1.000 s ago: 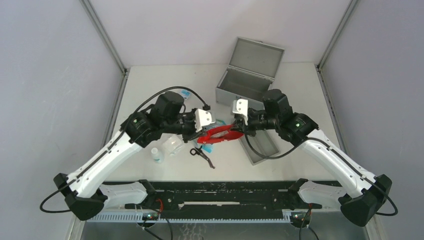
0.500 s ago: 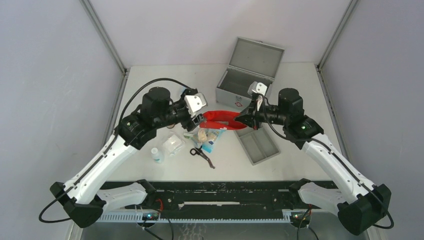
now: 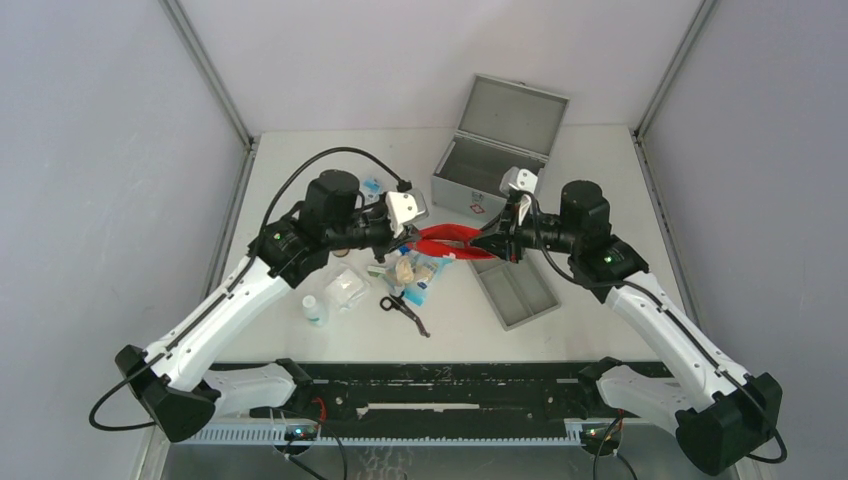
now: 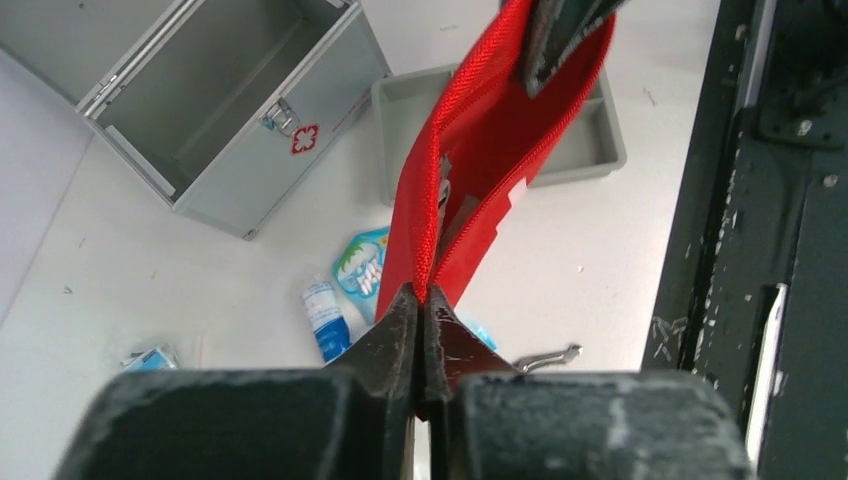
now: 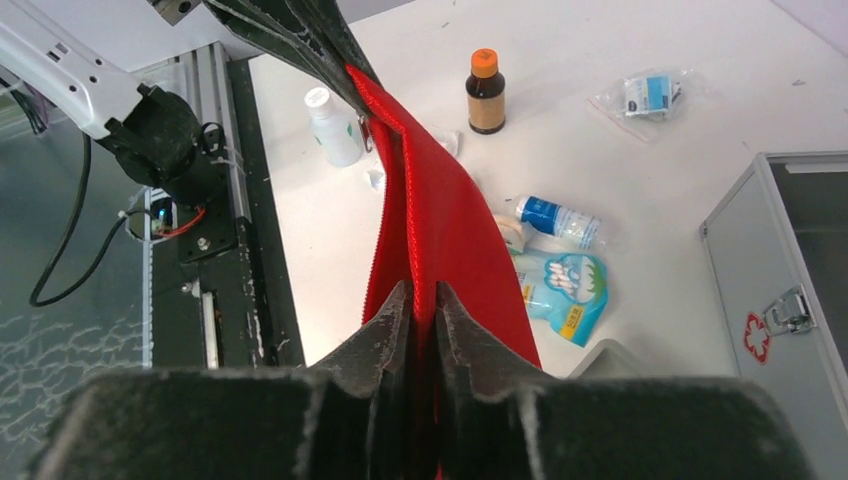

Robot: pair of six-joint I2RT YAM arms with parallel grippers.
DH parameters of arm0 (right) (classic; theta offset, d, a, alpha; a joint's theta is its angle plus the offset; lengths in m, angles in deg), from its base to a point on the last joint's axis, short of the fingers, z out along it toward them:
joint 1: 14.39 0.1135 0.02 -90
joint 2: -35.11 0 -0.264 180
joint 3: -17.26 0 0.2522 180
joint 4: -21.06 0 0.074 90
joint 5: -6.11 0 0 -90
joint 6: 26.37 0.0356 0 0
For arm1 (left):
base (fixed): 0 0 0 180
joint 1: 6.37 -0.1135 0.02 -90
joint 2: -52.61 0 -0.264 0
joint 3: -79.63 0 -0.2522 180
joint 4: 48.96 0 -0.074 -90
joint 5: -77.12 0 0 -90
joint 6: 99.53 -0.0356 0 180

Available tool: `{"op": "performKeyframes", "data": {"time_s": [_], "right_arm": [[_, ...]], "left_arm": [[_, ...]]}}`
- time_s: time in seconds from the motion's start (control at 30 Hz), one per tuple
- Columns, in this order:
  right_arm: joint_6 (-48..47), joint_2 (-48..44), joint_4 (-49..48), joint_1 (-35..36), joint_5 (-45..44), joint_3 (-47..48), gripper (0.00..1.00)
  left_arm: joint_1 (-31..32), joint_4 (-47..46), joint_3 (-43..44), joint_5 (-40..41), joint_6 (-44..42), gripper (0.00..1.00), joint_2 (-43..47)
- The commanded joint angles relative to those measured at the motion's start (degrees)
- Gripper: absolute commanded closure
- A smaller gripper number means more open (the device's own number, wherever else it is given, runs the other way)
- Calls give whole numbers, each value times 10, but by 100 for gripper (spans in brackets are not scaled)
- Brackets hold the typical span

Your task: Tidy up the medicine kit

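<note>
Clamping red pouch (image 4: 497,140) ends, L hand (image 4: 420,302), R hand (image 5: 421,296), med kit (image 4: 322,152) just beyond

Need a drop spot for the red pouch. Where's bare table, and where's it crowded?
Bare: the far left table stretch, left of the medicine kit; the near strip between the scissors and the front rail; the far right corner beside the kit. Crowded: the packets under the red pouch and the white bottle, left of the tray.

Pouch (image 3: 447,241) up over the packets (image 3: 415,272), medicine kit (image 3: 490,160) behind it, tray (image 3: 515,290) front-right, scissors (image 3: 404,311) in front, bottle (image 3: 314,310) front-left.
</note>
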Motion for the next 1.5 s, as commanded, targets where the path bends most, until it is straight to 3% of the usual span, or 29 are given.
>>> {"op": "performKeyframes", "data": {"time_s": [0.0, 0.07, 0.17, 0.33, 0.6, 0.87, 1.07, 1.17, 1.23, 1.3, 1.37, 1.47], "right_arm": [[-40, -16, -14, -2, 19, 3, 78], [-74, -22, 6, 5, 3, 3, 56], [-143, -33, 41, 39, -52, 9, 40], [-204, -11, 98, 102, -133, 48, 34], [-196, 52, 154, 134, -108, 90, 28], [-159, 79, 145, 139, -103, 87, 37], [-141, 85, 113, 138, -137, 81, 60], [-134, 88, 106, 137, -149, 81, 78], [-126, 87, 102, 130, -159, 80, 89], [-107, 83, 87, 115, -162, 73, 99], [-84, 78, 70, 97, -166, 63, 100], [-55, 77, 52, 68, -172, 51, 100]], "left_arm": [[-2, 34, 15, -25, -46, 99, 13], [-3, 61, 20, -27, -69, 100, 13], [1, 108, 38, -24, -92, 100, 1], [7, 152, 64, -24, -101, 100, -24], [20, 158, 87, -10, -81, 100, -51], [21, 144, 84, -10, -64, 100, -51], [22, 144, 78, -13, -66, 100, -50], [22, 143, 74, -14, -68, 99, -51], [22, 136, 69, -3, -68, 92, -51], [21, 120, 62, 20, -63, 77, -48], [14, 102, 54, 43, -58, 65, -46], [-28, 69, 50, 39, -34, 55, -49]]}}
